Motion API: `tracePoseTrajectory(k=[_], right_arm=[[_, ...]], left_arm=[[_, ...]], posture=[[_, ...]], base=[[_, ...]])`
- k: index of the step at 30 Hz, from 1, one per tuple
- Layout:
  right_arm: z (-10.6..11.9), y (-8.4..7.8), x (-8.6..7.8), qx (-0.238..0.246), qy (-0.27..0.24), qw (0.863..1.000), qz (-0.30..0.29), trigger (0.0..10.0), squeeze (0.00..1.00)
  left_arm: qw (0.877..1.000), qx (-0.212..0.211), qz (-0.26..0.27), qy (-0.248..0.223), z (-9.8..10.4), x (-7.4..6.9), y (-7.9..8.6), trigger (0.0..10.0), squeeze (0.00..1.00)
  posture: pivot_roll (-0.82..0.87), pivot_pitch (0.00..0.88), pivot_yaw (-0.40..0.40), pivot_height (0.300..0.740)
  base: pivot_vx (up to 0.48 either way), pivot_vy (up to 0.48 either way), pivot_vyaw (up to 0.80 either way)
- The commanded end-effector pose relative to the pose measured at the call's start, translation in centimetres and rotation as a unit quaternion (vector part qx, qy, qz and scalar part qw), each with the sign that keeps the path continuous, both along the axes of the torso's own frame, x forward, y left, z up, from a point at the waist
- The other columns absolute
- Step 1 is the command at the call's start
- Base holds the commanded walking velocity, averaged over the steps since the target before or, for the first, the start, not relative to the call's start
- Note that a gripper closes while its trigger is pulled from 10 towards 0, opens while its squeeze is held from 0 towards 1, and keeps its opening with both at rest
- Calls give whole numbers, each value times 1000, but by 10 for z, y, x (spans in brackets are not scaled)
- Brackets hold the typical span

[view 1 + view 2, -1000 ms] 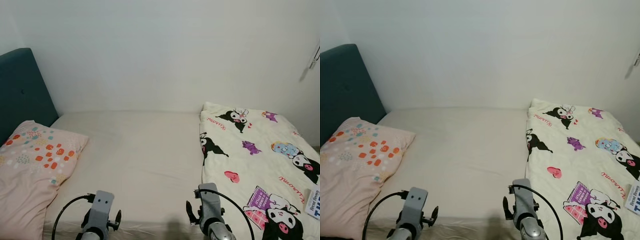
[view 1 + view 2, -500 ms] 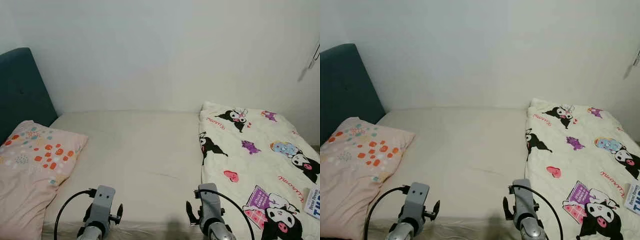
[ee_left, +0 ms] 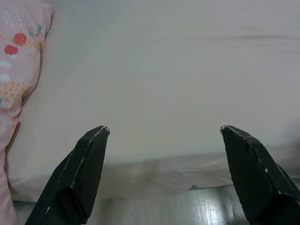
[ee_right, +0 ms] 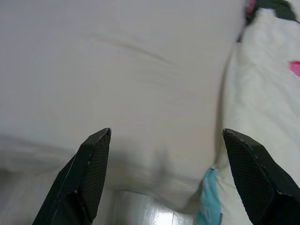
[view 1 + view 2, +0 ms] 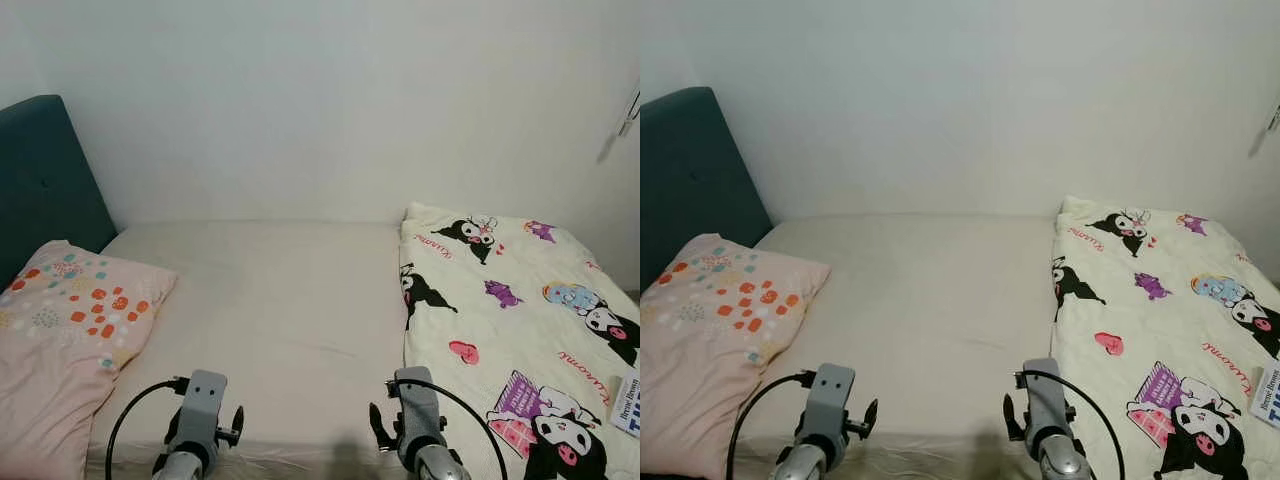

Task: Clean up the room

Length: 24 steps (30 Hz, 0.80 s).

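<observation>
At the bottom edge of the frame, the left gripper and the right gripper hang low at the near side of the bed, each with its two black fingers spread wide apart and nothing between them. In the head views the silver wrists rise at lower left and lower centre, each trailing a looped black cable. The left wrist view looks past the fingers onto the plain cream sheet, with the mattress edge and a strip of shiny floor below it, and a corner of the pink pillow beside the sheet. That pillow, dotted with orange, red and teal spots, lies at the lower left of the frame on the bed. The right wrist view takes in the wrinkled sheet and the edge of the cartoon-print blanket, which covers the right part of the bed from the near edge up to the wall. A book with blue lettering rests on the blanket at the far right edge. Farther back, at upper left, stands the dark teal headboard, and behind the bed the white wall spans the top of the frame.
</observation>
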State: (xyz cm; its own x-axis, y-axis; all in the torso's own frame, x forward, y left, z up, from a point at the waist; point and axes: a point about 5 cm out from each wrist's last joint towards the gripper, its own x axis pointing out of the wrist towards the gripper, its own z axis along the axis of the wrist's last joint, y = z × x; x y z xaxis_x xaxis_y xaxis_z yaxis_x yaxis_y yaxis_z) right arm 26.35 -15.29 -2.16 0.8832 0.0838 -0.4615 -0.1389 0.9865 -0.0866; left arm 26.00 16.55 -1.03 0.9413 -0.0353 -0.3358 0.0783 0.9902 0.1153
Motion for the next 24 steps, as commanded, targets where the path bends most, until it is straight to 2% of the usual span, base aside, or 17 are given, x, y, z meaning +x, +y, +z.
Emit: tracePoseTrajectory(k=[1,11,24], right_arm=[[-1,2,-1,8,4,1000,1,10000,0],[2,-1,-1,14,-20,999,-21,10000,0],[5,-1,3,21,-22,999,-25,10000,0]], left_arm=[[1000,-1,13,9,-2,0,3,10000,0],[1000,4,5,16,-4,-2,3,10000,0],[1000,6,3,12,-3,-3,6,10000,0]], posture=[[-50,31,-22,740],[-54,29,-3,740],[-37,19,6,740]], base=[[0,0,0],[0,0,0],[0,0,0]])
